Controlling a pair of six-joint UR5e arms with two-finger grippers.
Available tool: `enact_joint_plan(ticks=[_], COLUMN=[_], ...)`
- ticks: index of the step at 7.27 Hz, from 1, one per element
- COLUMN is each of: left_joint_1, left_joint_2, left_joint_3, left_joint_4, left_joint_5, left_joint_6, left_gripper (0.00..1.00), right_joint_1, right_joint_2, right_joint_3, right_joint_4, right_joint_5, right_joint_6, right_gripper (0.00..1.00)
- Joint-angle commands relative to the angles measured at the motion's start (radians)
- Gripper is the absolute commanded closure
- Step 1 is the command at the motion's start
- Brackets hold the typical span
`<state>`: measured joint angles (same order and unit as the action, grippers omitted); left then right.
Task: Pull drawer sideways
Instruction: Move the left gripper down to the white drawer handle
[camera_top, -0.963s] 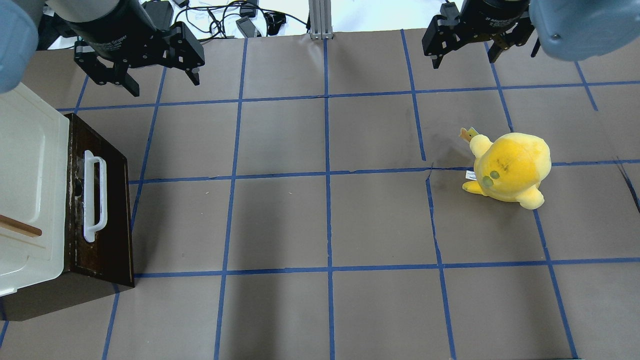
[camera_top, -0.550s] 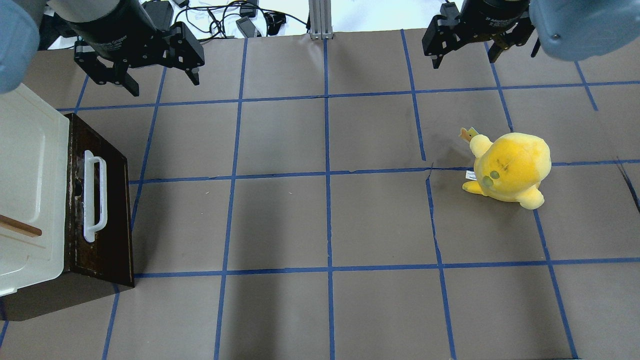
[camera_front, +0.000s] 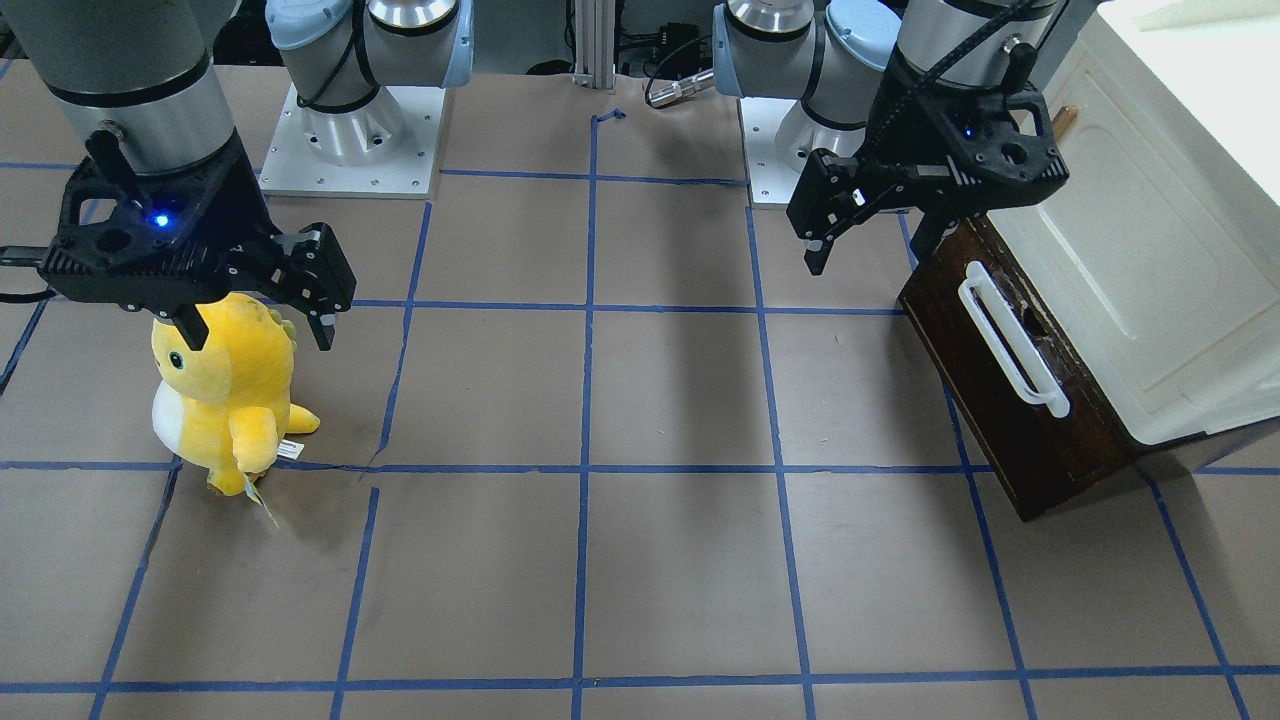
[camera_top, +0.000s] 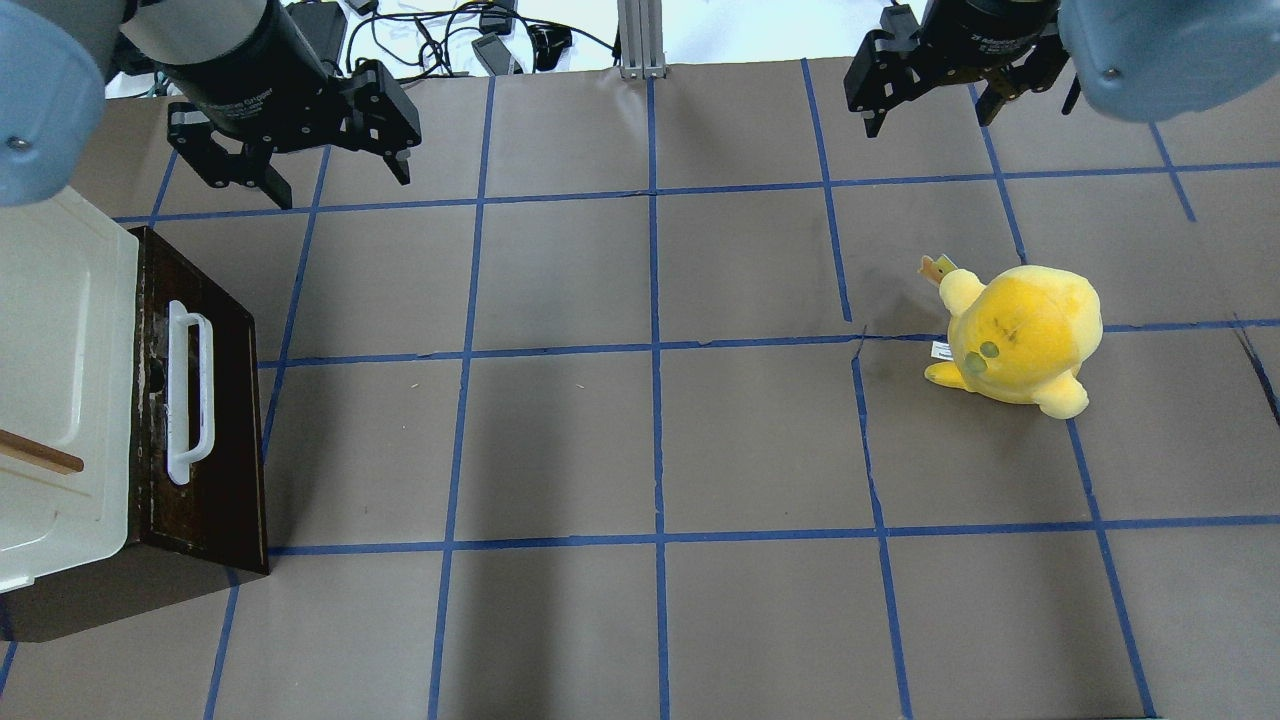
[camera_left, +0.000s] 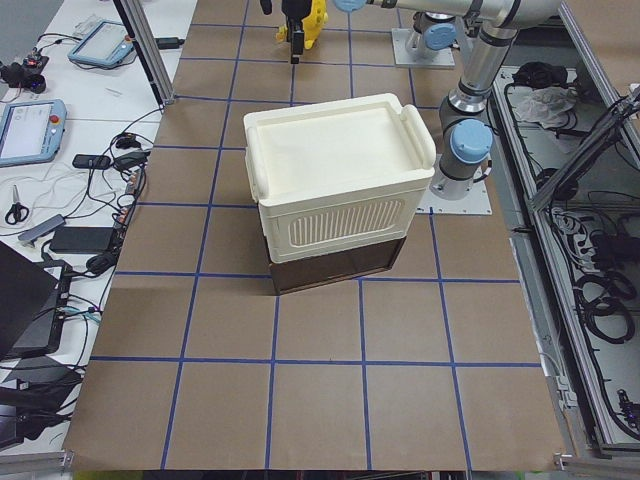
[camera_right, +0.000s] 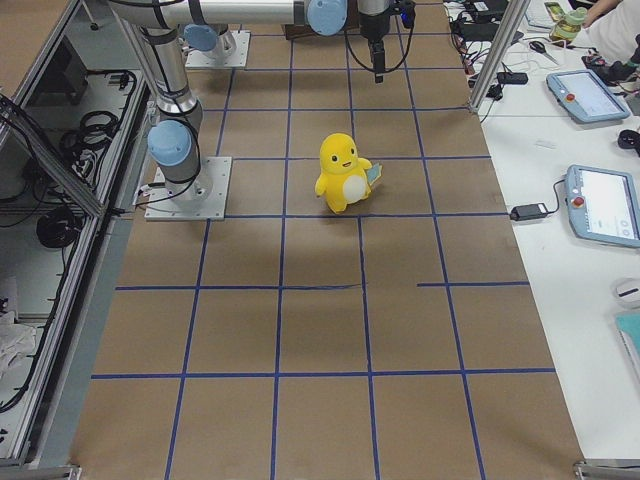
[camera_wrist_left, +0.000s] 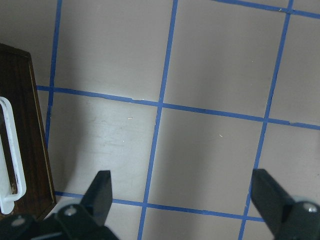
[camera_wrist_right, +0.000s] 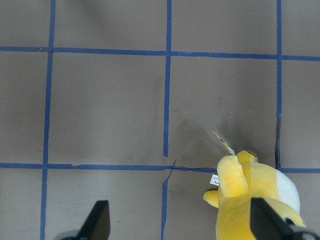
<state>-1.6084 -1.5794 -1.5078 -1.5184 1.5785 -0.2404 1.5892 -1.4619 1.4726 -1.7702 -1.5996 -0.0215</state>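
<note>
The drawer (camera_top: 215, 400) has a dark brown wooden front and a long white bar handle (camera_top: 190, 395). It sits pushed in at the foot of the cabinet at the table's left; none of its pale sides show. It also shows in the front view (camera_front: 985, 390) and at the left edge of the left wrist view (camera_wrist_left: 27, 135). My left gripper (camera_top: 340, 182) is open and empty. It hangs above the table beyond the drawer's far end, apart from the handle (camera_front: 1010, 335). My right gripper (camera_top: 928, 118) is open and empty at the far right.
A cream-white cabinet (camera_top: 50, 370) stands over the drawer, with a small brown wooden handle (camera_top: 40, 452) on its door. A yellow plush toy (camera_top: 1020, 335) stands on the right half of the table, below my right gripper (camera_front: 260, 335). Brown paper with a blue tape grid covers the table (camera_top: 650, 440).
My left gripper has shifted slightly right and nearer, still open. The right gripper, drawer and plush have not moved.
</note>
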Motion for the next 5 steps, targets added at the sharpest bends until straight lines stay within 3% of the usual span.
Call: enact_joint_plan(ticks=[1,5], left_joint_1=[-0.005,-0.004], left_joint_2=[0.002,-0.089], left_joint_3=[-0.098,-0.207], left_joint_4=[0.047,0.047], left_joint_5=[0.009,0.242], left_joint_6=[-0.078,-0.097], left_gripper=[0.0,0.0], right_joint_1=[0.0,0.0], right_joint_2=[0.0,0.0], right_joint_3=[0.0,0.0], right_joint_4=[0.0,0.0], right_joint_5=[0.0,0.0], right_joint_6=[0.0,0.0], right_gripper=[0.0,0.0])
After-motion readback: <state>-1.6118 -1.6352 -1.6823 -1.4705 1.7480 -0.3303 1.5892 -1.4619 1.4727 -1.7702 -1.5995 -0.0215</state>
